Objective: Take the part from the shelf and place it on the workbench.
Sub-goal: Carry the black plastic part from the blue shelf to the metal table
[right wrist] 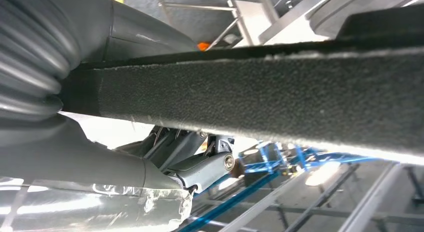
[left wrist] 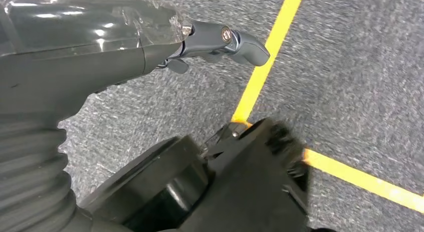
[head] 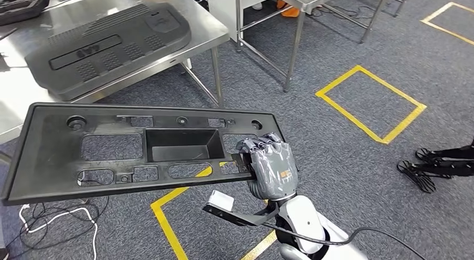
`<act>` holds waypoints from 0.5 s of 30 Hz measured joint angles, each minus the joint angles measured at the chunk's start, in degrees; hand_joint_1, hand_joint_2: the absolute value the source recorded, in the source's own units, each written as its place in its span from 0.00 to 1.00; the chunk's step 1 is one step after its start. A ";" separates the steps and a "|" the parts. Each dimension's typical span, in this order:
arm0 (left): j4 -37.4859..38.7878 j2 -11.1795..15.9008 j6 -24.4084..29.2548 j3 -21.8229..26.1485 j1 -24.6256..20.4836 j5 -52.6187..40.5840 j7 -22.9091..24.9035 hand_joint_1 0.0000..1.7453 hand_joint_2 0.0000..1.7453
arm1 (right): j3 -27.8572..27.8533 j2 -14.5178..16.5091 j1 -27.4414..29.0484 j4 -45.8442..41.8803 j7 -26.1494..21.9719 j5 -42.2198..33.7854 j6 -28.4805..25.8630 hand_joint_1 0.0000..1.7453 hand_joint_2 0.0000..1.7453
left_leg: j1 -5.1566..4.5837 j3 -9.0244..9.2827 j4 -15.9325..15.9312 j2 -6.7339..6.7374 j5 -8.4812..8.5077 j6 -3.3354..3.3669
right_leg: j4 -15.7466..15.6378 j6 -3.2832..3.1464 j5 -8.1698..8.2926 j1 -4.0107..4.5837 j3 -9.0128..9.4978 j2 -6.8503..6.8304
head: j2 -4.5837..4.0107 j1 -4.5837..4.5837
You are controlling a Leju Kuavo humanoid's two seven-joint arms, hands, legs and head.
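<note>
Head view: a long black plastic panel (head: 140, 151) with many cut-outs and a deep rectangular pocket at its middle, held flat in the air in front of a steel workbench (head: 207, 33) and not touching it. Right hand (head: 271, 168) clamped on the panel's right end, grey fingers (head: 262, 143) curled over the top face near the pocket. On the workbench, just beyond the panel, a second dark ribbed moulded cover (head: 106, 47). Under the panel, grey carpet (head: 335, 170) marked with yellow tape (head: 369, 103), and a loop of white cable (head: 56, 218) below the panel's left end. Right of the panel, well apart, black wheeled feet of some stand (head: 436, 165).

Left wrist view: left hand (left wrist: 100, 37) above the same grey carpet and a yellow tape line (left wrist: 265, 57), one finger (left wrist: 235, 40) stretched out straight with nothing in it; the other fingers hidden, so cannot tell how far the hand is spread.

Right wrist view: rough dark edge of the panel (right wrist: 260, 97) running across the picture, squeezed between the thick thumb (right wrist: 150, 37) on one face and darker fingers (right wrist: 205, 167) on the other, firmly held. Beyond the panel, blurred blue framing (right wrist: 280, 167) and steel table legs (right wrist: 240, 22).
</note>
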 joint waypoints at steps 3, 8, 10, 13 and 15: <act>-0.01 -0.01 0.00 0.00 -0.04 -0.01 0.00 0.00 1.00 | 0.08 -0.01 -0.10 0.00 -0.03 0.00 0.00 1.00 1.00 | -0.75 2.78 -6.28 2.02 1.58 0.98 | 0.01 0.85 -0.59 0.37 0.62 -1.44 | 0.00 -0.24; 0.00 0.03 0.02 0.00 0.20 0.00 0.00 0.00 1.00 | 0.30 0.01 -0.34 -0.03 -0.09 0.03 0.00 1.00 1.00 | -0.27 3.34 -7.40 -0.62 1.87 2.67 | 3.73 2.19 -3.71 0.02 -0.24 1.77 | 0.00 -0.03; 0.00 0.06 0.01 0.00 0.02 -0.01 0.00 0.00 1.00 | 0.38 0.00 -0.32 -0.04 -0.10 0.00 0.02 1.00 1.00 | -0.31 3.37 -7.43 -1.79 1.86 3.05 | 11.37 2.22 -7.06 0.03 -4.17 3.88 | 0.00 0.39; -0.01 0.06 -0.03 0.00 0.06 -0.04 0.00 0.00 1.00 | 0.55 -0.03 -0.16 -0.04 -0.02 -0.05 0.06 1.00 1.00 | -0.42 3.49 -7.26 -3.99 1.76 3.13 | 15.31 2.14 -6.20 0.11 -7.21 4.38 | 0.00 0.89; -0.01 0.05 -0.06 0.00 0.08 -0.05 0.00 0.00 1.00 | 0.63 -0.05 -0.17 -0.04 0.03 -0.04 0.07 1.00 1.00 | -0.35 3.59 -7.01 -5.51 1.59 2.97 | 8.32 1.79 -1.59 0.04 -4.68 5.67 | 0.00 1.28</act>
